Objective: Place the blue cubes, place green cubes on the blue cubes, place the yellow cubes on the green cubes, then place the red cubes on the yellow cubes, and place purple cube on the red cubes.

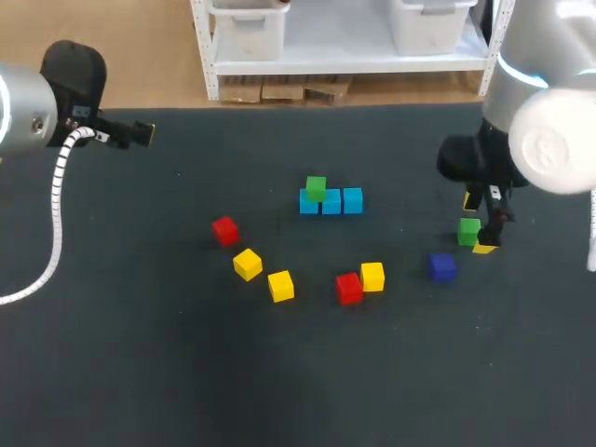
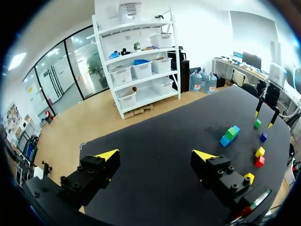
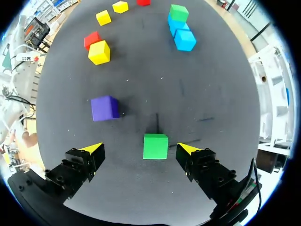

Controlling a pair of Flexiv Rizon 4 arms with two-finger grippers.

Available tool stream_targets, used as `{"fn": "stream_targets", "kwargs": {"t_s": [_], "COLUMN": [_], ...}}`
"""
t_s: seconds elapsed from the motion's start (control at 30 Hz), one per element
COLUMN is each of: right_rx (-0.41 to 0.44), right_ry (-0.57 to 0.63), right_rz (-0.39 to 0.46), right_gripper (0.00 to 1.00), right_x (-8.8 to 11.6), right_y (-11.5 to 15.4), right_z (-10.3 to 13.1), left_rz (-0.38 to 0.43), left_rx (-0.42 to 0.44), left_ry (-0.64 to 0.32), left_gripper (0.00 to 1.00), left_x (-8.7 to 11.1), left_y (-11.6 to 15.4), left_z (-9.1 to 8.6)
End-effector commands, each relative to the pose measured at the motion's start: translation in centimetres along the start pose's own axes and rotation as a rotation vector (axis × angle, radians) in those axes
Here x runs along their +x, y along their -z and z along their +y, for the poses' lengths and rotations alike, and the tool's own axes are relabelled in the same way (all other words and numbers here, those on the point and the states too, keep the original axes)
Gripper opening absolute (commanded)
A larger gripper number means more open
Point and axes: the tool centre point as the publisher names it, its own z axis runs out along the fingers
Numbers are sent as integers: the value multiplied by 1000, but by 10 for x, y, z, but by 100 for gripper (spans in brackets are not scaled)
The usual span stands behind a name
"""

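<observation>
Three blue cubes stand in a row at mid-table, and a green cube sits on the row's left end. A second green cube lies at the right. My right gripper is low over it. In the right wrist view this green cube sits between the open fingers of the right gripper, touching neither. A purple cube lies just ahead of the fingers and to one side. My left gripper hangs open and empty over the table's far left corner, seen also as the left gripper.
Loose cubes lie in front of the blue row: a red one, two yellow ones, and a red cube touching a yellow cube. The purple cube sits right of them.
</observation>
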Motion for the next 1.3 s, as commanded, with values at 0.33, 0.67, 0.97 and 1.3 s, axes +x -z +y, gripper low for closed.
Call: {"fn": "stream_targets", "kwargs": {"t_s": [0.33,0.67,0.97,1.3], "right_rx": [-123,-76,-50,45], "right_ry": [12,12,-5,-26], "right_rz": [33,59,35,33], "right_gripper": [96,0,0,0], "right_x": [-1,2,-3,-42], "right_y": [-16,-19,-13,39], "right_z": [-8,-7,-7,-19], "left_rz": [-3,-3,-3,-3], "left_rx": [0,0,0,0], "left_ry": [1,1,1,1], "left_gripper": [100,100,100,100], "left_x": [1,1,1,1], "left_y": [0,0,0,0], "left_z": [0,0,0,0]}}
